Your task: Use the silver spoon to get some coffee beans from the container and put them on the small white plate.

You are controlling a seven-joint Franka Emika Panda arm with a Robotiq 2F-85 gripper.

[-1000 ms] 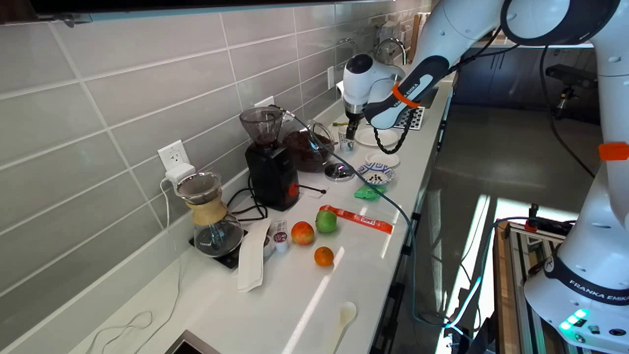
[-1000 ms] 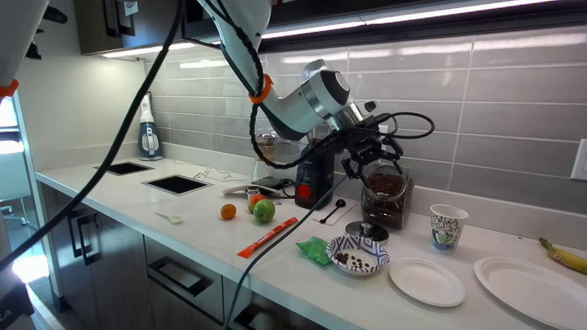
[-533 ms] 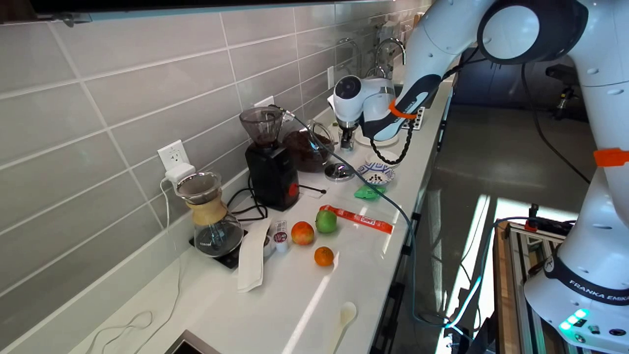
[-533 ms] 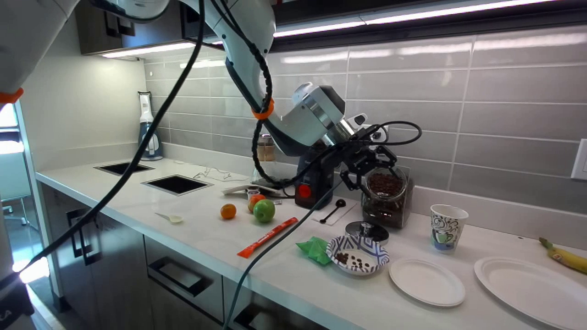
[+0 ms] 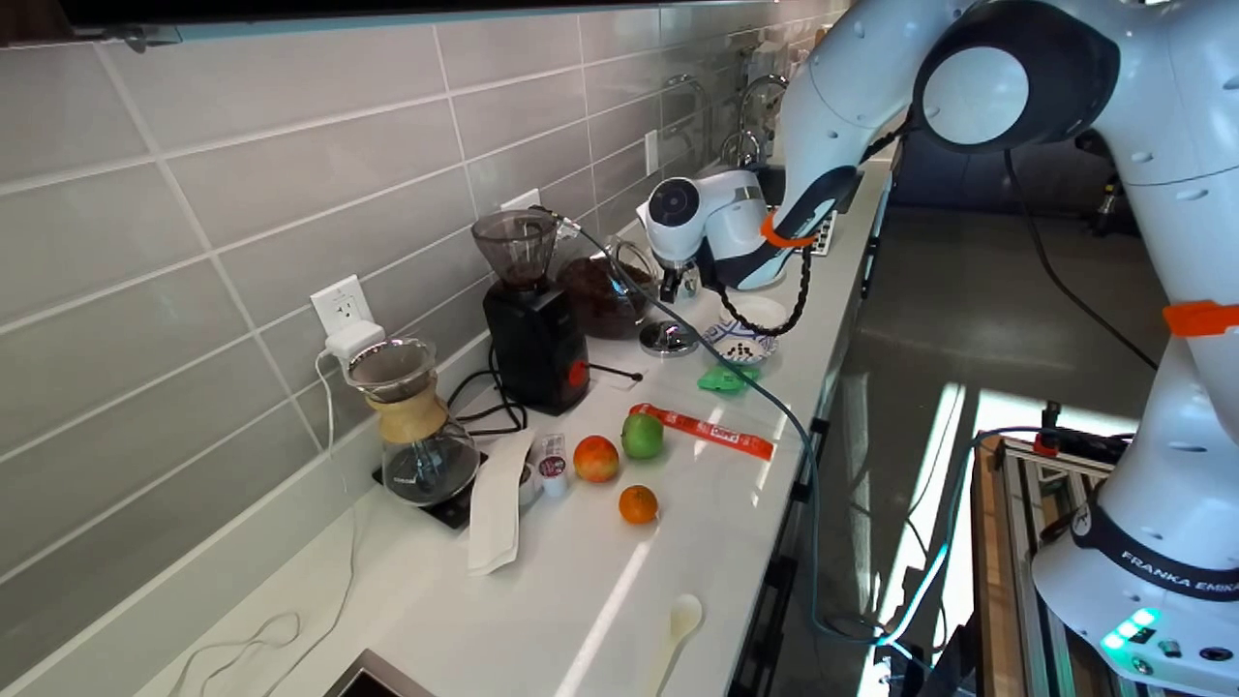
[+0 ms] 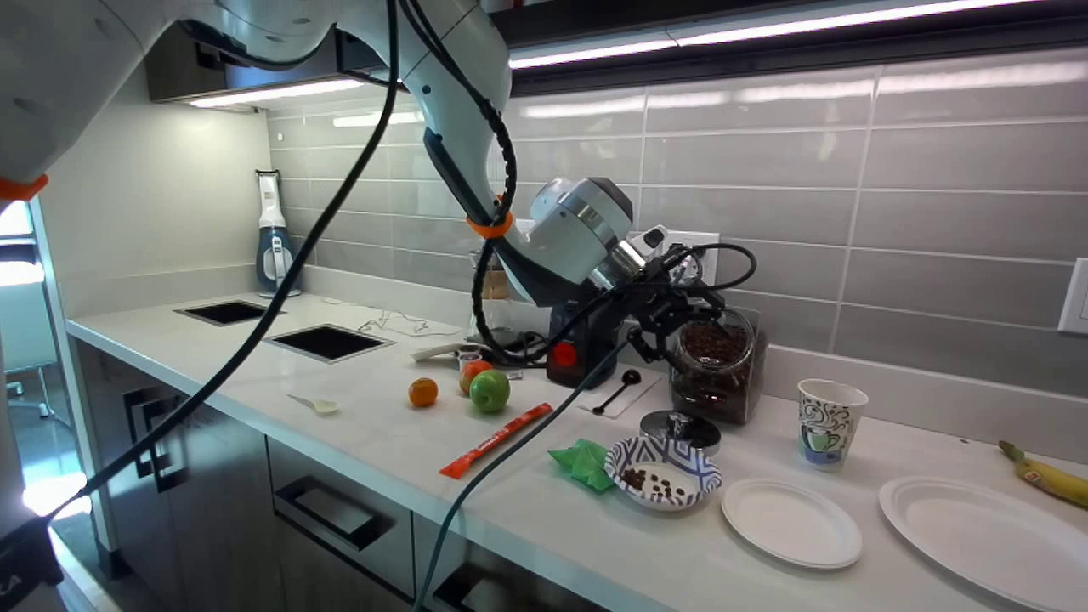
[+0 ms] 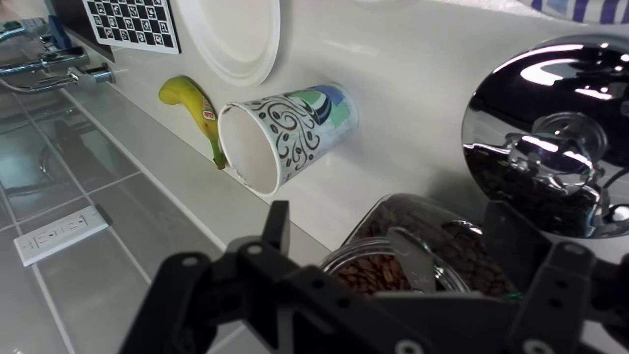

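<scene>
We see our black gripper (image 7: 393, 227) gaping, the flat-handled silver spoon (image 7: 415, 263) showing between its jaws at a clear jar (image 6: 738, 391) of coffee beans (image 7: 366, 275); the round white plate (image 6: 792, 523) lies beside the blue-patterned bowl (image 6: 702, 478).

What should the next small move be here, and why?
Probably ease the open gripper a little closer to the silver spoon before closing. In the wrist view, its handle pokes past the rim of the container and appears between the parted fingers, but how deep it sits between them can't be told.
</scene>
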